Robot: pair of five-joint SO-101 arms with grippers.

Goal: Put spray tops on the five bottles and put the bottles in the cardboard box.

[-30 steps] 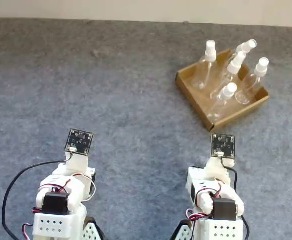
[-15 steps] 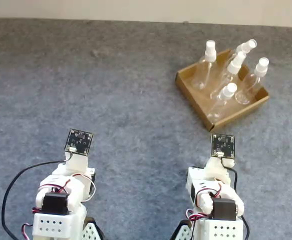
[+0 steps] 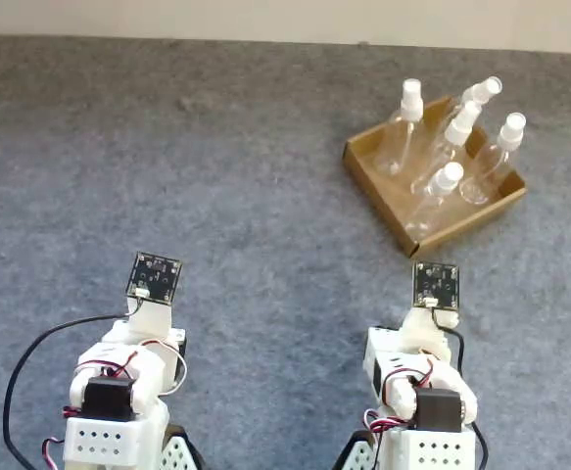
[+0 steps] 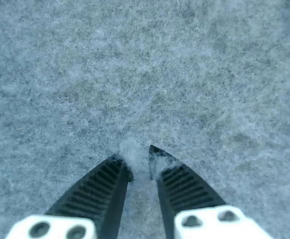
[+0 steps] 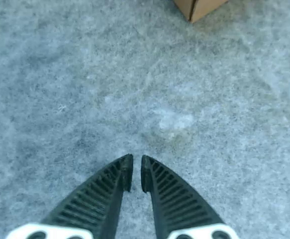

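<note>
Five bottles [image 3: 440,152] stood or leaned inside the cardboard box [image 3: 466,223] at the far right of the grey felt table [image 3: 216,147], each wearing a white spray top [image 3: 411,95]. Judged from this, both parts of the task looked done. Several bottles tilted against one another, probably because the shallow box gives tall, narrow bodies little side support. Both arms sat folded at the near edge, well apart from the box, which reads as a parked pose (nothing left on the felt to fetch). Left pincer [image 4: 139,157] pointed down at bare felt, tips all but touching with a thin gap, holding nothing. Right pincer [image 5: 137,162] was likewise closed and empty over felt, with one box corner [image 5: 197,7] cut off at the frame edge, which marks this arm as the one nearer the box. From above, each wrist camera board sat over its pincer, so closure was read from the wrist views. The clear bottle bodies were hard to trace against the cardboard. Whether every top was seated fully could not be told.
</note>
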